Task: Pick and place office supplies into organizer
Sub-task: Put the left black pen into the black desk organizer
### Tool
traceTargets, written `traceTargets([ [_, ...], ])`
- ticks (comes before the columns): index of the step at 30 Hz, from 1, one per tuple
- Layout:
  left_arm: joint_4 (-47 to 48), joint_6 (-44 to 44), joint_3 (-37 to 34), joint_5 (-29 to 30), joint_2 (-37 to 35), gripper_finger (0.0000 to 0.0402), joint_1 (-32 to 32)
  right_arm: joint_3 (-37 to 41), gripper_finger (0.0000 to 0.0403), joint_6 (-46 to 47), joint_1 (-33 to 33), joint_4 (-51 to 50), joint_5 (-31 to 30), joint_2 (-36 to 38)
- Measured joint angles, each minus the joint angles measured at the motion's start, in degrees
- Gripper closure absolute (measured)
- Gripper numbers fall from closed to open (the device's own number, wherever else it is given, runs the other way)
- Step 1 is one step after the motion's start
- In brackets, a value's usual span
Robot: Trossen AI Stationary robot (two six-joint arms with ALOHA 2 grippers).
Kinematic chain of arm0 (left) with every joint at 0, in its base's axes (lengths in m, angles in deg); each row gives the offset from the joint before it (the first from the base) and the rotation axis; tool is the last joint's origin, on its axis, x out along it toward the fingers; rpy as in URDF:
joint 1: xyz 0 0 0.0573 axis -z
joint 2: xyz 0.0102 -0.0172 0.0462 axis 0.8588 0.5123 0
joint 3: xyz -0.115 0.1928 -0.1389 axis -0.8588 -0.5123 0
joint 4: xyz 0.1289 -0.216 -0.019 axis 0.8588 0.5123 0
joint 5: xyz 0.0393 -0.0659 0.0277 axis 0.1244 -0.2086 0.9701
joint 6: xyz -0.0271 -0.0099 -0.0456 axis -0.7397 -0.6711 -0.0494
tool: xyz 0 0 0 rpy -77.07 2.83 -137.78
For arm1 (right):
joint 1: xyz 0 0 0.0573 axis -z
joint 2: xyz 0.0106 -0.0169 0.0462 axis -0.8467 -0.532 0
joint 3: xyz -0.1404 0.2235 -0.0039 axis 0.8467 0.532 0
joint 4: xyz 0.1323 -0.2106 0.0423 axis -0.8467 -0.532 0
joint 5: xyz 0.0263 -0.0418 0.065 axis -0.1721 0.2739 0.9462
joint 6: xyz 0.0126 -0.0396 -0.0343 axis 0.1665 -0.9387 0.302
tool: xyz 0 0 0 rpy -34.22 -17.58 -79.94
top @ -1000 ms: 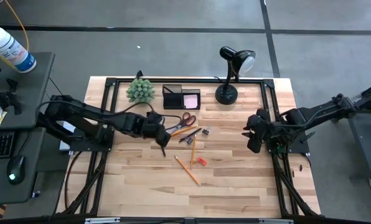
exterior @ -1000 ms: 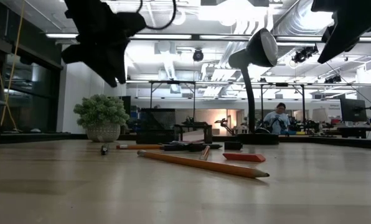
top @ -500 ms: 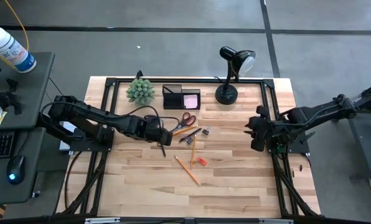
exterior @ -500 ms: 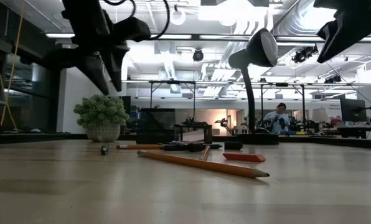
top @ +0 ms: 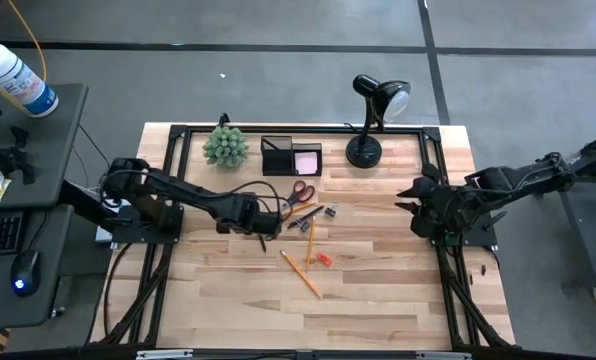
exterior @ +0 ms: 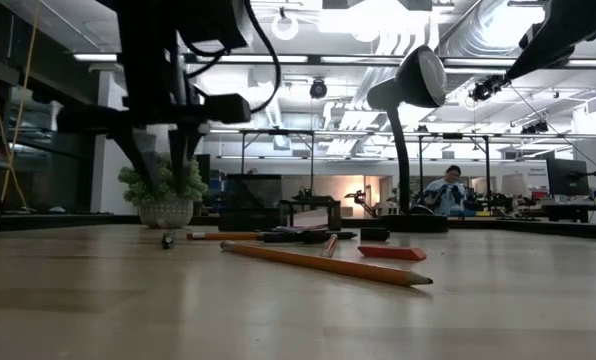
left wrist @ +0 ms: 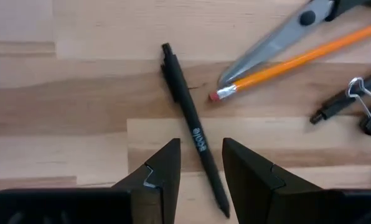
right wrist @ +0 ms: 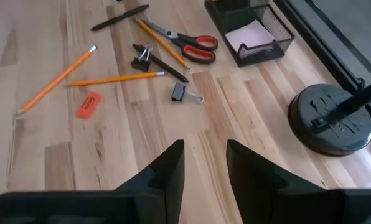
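Observation:
My left gripper (left wrist: 201,177) hangs open, pointing down, just above a black pen (left wrist: 192,127) that lies flat on the wood; the pen's lower half runs between the two fingers, and they stand clear of it. In the low view the left gripper (exterior: 165,175) is still above the table. Red-handled scissors (top: 296,194), pencils (top: 301,274), a red eraser (top: 323,259) and clips (right wrist: 179,93) lie mid-table. The black organizer (top: 281,157) at the far edge holds a pink pad (top: 307,160). My right gripper (right wrist: 204,165) waits open near the right edge.
A green plant (top: 225,146) stands left of the organizer and a black desk lamp (top: 366,148) right of it. A yellow pencil (left wrist: 291,62) and the scissors' blades (left wrist: 272,40) lie close beside the pen's far end. The near half of the table holds mostly bare wood.
My left gripper has come down toward the black pen and rolled about its pointing line, so its fingers now straddle the pen. My right gripper has drawn back a little toward the table's right edge and risen slightly. No object has moved.

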Motion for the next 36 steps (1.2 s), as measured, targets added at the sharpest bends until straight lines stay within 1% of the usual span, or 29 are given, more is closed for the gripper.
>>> traceTargets([
  [3, 1.04, 0.08, 0.82, 1.09, 1.22, 0.0296, -0.57, 0.00, 0.0290, -0.04, 0.00, 0.70, 0.00, -0.13],
  [7, 2.54, 2.25, 0.99, 4.41, 1.78, 0.0296, -1.03, 0.00, 0.0290, -0.06, 0.00, 1.24, -0.62, -0.37],
  [11, 2.76, 10.43, 1.02, 4.85, 1.78, 0.0296, -1.00, 0.00, 0.0290, -0.06, 0.00, 1.40, -0.76, -0.31],
  [13, 2.27, 12.45, 1.02, 3.89, 1.78, 0.0295, -0.91, 0.00, 0.0290, -0.06, 0.00, 1.42, -0.76, -0.33],
  [17, 2.23, 13.14, 1.02, 3.64, 1.78, 0.0295, -0.92, 0.00, 0.0290, 0.00, 0.00, 2.03, -0.90, -0.33],
  [22, -0.24, 14.11, 1.02, 6.92, 1.78, 0.0295, -0.92, 0.00, 0.0290, -0.08, 0.00, 3.82, -2.00, -0.35],
  [26, -2.72, 15.30, 1.02, 7.04, 1.78, 0.0295, -0.94, 0.00, 0.0290, -0.08, 0.00, 4.47, -2.68, -0.35],
  [29, -1.57, 14.76, 1.02, 6.09, 1.77, 0.0295, -1.14, 0.00, 0.0290, -0.08, 0.00, 4.42, -2.64, -0.35],
  [33, 2.17, 10.71, 1.02, 0.41, 1.80, 0.0295, -2.79, 0.00, 0.0290, -0.03, 0.00, 4.41, -2.61, -0.35],
  [36, 2.28, 10.48, 1.00, -0.76, 2.38, 0.0295, -3.85, 0.00, 0.0290, 0.05, 0.00, 4.41, -2.61, -0.35],
])
